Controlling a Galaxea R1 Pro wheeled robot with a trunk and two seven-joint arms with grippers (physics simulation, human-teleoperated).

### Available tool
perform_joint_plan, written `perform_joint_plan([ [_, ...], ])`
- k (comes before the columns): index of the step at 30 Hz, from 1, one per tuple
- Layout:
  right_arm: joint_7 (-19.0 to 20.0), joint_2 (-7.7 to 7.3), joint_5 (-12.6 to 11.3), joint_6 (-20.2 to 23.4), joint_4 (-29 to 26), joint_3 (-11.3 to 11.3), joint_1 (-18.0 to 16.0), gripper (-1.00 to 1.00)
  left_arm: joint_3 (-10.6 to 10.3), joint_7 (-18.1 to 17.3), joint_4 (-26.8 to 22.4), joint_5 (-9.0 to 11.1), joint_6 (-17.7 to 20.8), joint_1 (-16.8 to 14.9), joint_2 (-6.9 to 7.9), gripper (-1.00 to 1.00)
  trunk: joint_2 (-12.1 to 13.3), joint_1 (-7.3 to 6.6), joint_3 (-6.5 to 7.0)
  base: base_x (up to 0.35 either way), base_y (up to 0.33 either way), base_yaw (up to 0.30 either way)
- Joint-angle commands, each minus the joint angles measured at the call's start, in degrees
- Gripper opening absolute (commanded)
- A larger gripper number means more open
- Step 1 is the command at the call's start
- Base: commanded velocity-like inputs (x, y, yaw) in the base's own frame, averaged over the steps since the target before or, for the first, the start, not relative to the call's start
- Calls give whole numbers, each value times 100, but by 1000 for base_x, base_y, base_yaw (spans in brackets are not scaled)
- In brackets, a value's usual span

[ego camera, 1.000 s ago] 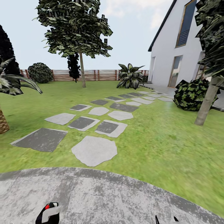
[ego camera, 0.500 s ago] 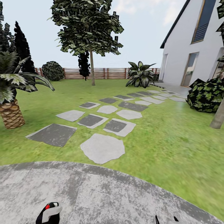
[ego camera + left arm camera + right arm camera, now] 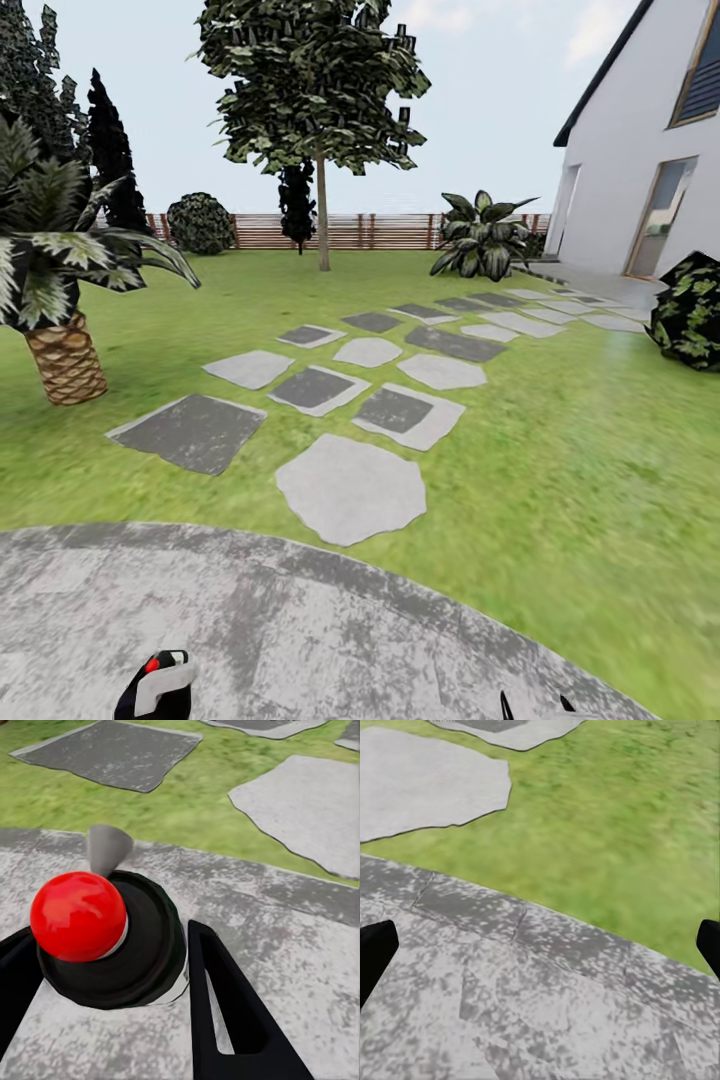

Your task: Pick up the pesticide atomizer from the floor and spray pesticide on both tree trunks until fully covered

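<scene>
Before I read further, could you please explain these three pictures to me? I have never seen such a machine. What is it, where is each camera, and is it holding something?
This is a simulated wheeled robot with two arms, each ending in a two-finger gripper. The large picture comes from a camera on its head, looking over a garden: green lawn, grey stepping slabs, a wooden fence, a white house, a short palm and a tall tree. The robot stands on grey paving.

The other two pictures come from cameras near each gripper. The left gripper holds the pesticide atomizer, a black bottle with a red top, between its fingers. The right gripper is open and holds nothing; its dark fingertips sit at the picture's edges.
</scene>
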Motion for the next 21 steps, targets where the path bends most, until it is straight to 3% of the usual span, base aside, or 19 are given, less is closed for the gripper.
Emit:
perform_joint_plan([
  [1, -10, -2, 25, -15, 5, -14, -3, 100, 2, 18, 4, -8, -18, -4, 0, -100, -2, 2, -6, 339, 0, 12],
  [15, -23, -17, 19, -22, -7, -35, -5, 100, 3, 50, 4, -8, -9, -4, 0, -100, -2, 2, -6, 339, 0, 1],
  [21, -33, -13, 18, -24, -28, -42, -7, 100, 3, 93, -37, -8, -9, -4, -2, -100, -2, 2, -28, 339, 0, 184],
])
